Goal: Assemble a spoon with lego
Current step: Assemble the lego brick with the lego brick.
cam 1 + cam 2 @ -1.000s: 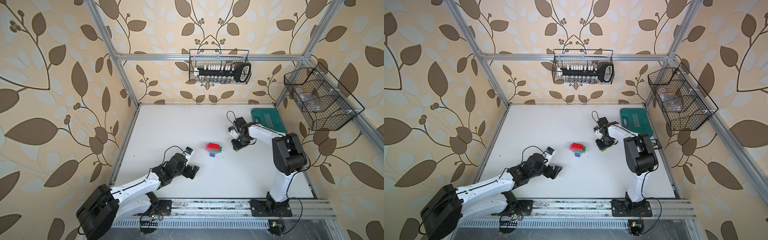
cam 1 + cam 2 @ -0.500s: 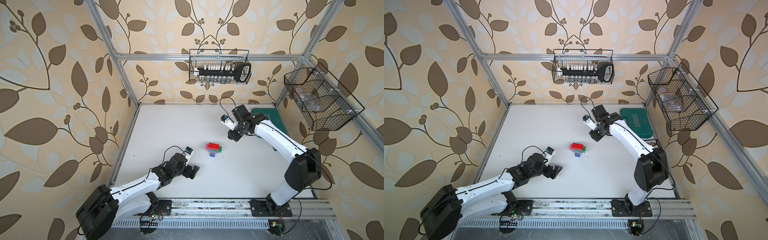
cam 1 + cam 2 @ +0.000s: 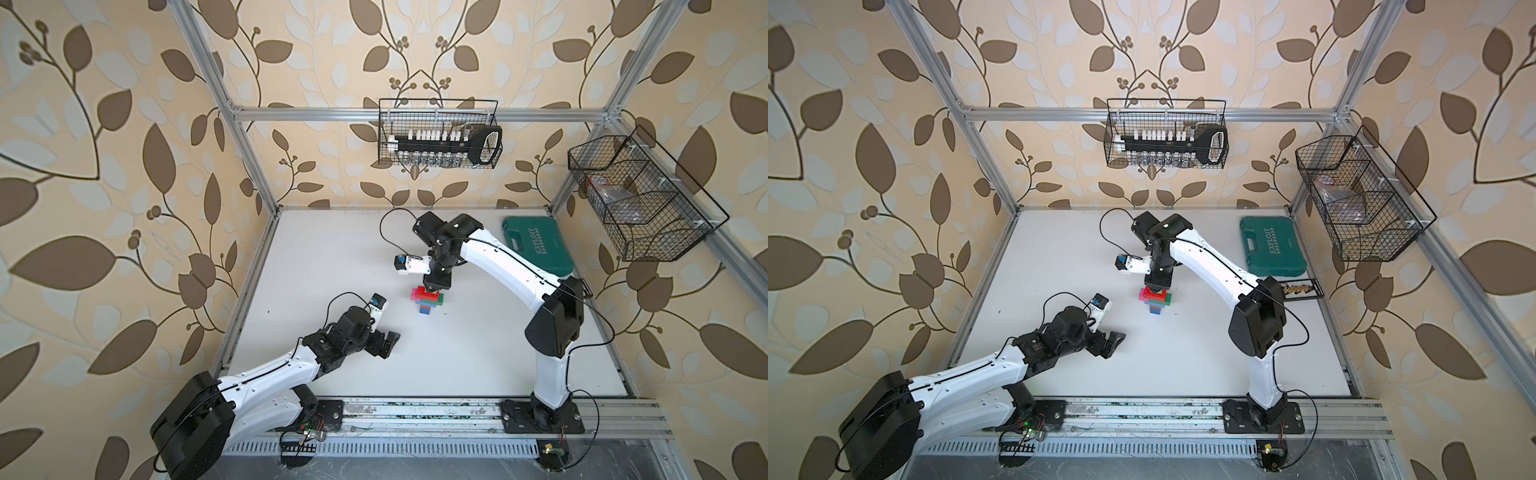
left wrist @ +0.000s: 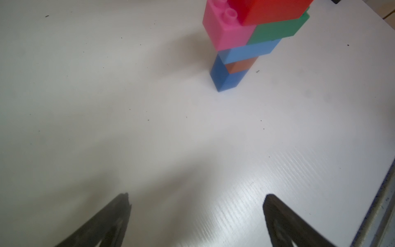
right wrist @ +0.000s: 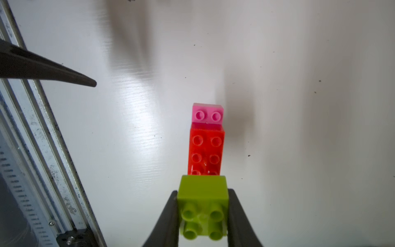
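White table [image 3: 457,353]: right gripper [image 5: 203,191] clamps lime brick [image 5: 203,205] over stack [image 3: 428,298]; left gripper [image 4: 197,195] gapes, empty. Final step, judged: align studs, press down.

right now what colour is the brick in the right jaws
Lime green; the brick shows best in the right wrist view.

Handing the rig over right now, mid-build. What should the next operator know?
Right gripper: shut on the lime brick, poised over the red brick at the top of the stack; contact unclear.
Left gripper: open, empty, low over the table, apart from the stack.
Done: blue, brown-orange, light-blue, green, pink and red joined, standing upright.
Left: press lime on, then release.
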`<state>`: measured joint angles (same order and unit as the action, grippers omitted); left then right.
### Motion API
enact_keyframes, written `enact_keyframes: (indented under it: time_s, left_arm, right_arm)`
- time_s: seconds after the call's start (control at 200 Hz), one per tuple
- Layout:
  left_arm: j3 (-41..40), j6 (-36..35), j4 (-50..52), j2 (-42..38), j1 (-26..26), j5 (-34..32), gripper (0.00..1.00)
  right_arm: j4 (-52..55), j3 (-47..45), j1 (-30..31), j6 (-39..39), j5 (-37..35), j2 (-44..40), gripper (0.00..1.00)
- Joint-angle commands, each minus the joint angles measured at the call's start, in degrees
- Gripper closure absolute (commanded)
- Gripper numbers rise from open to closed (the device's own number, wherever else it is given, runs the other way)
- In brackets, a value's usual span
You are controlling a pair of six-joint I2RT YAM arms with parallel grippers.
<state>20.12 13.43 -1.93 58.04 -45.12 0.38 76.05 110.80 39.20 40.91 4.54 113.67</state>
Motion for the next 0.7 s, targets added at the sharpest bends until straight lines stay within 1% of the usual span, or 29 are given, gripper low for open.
enact_keyframes:
  time_s: [0.0, 0.195, 0.695]
  left_arm:
    - [0.5, -0.8, -1.8, -1.1, -0.6, 0.7, 0.01]
    - [0.4, -0.6, -2.1, -0.9, -0.6, 0.5, 0.01]
    - [0.4, -0.4, -2.0, -0.9, -0.6, 0.3, 0.01]
  right_arm:
    - [3.2, 1.5, 0.6, 2.9, 1.3, -0.4, 1.00]
    - [2.0, 0.4, 0.9, 2.3, 0.7, -0.4, 1.00]
    - [3.7, 6.4, 0.7, -4.2, -2.6, 4.5, 1.00]
